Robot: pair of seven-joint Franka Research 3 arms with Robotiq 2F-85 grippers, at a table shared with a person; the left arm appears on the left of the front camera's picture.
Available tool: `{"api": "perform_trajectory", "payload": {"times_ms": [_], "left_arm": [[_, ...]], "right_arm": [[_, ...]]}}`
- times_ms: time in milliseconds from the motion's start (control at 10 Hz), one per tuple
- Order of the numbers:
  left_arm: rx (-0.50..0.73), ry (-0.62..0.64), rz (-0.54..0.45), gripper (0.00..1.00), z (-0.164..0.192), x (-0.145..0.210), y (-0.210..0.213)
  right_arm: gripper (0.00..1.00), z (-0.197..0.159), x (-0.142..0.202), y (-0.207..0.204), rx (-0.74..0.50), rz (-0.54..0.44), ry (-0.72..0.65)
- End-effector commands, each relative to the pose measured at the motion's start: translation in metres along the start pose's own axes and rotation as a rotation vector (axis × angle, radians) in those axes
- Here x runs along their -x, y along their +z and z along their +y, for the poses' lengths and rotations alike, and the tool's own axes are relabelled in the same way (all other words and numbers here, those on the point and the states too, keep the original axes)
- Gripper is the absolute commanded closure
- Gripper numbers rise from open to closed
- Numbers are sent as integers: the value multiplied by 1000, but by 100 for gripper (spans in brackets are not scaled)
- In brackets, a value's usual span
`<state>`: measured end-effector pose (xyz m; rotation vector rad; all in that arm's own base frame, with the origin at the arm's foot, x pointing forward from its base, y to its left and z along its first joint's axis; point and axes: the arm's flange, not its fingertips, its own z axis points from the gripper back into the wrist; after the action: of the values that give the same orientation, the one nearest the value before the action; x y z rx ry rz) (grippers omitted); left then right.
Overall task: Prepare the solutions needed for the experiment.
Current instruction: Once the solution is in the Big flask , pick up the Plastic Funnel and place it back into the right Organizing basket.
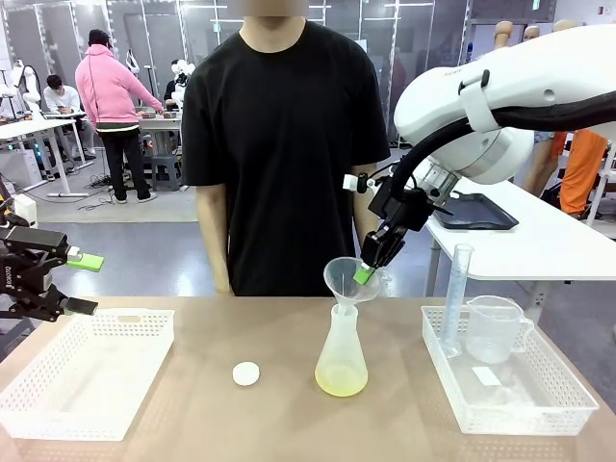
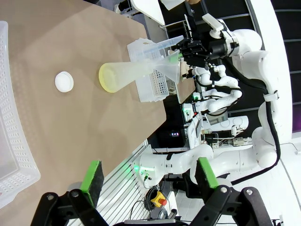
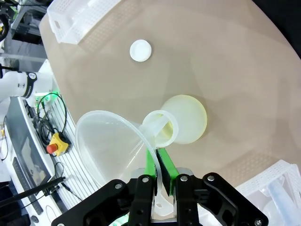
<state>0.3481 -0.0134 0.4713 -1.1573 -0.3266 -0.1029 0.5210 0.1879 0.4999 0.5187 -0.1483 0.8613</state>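
A frosted conical flask stands mid-table with the pale yellow solutions as a shallow layer at its bottom. A clear funnel sits tilted above it, its stem reaching into the flask's mouth. My right gripper is shut on the funnel's rim; the right wrist view shows the gripper pinching the funnel over the flask. My left gripper hangs open at the far left above a white basket; in the left wrist view the open gripper looks across at the flask.
A white round cap lies on the table left of the flask. A white basket stands at the left. Another basket at the right holds a graduated cylinder and a measuring jug. A person stands at the far side.
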Motion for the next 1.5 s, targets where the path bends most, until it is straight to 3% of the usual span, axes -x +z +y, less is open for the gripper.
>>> {"api": "perform_trajectory", "payload": {"times_ms": [0,500,800,1400], "left_arm": [[25,3,-8,0,-3,-2,-1],[25,3,-8,0,-3,-2,-1],[25,3,-8,0,-3,-2,-1],[25,3,-8,0,-3,-2,-1]], "right_arm": [[100,13,-3,17,22,7,-22],[100,38,-3,53,111,16,-33],[100,44,9,80,101,-28,-45],[100,-10,109,158,167,2,-314]]}}
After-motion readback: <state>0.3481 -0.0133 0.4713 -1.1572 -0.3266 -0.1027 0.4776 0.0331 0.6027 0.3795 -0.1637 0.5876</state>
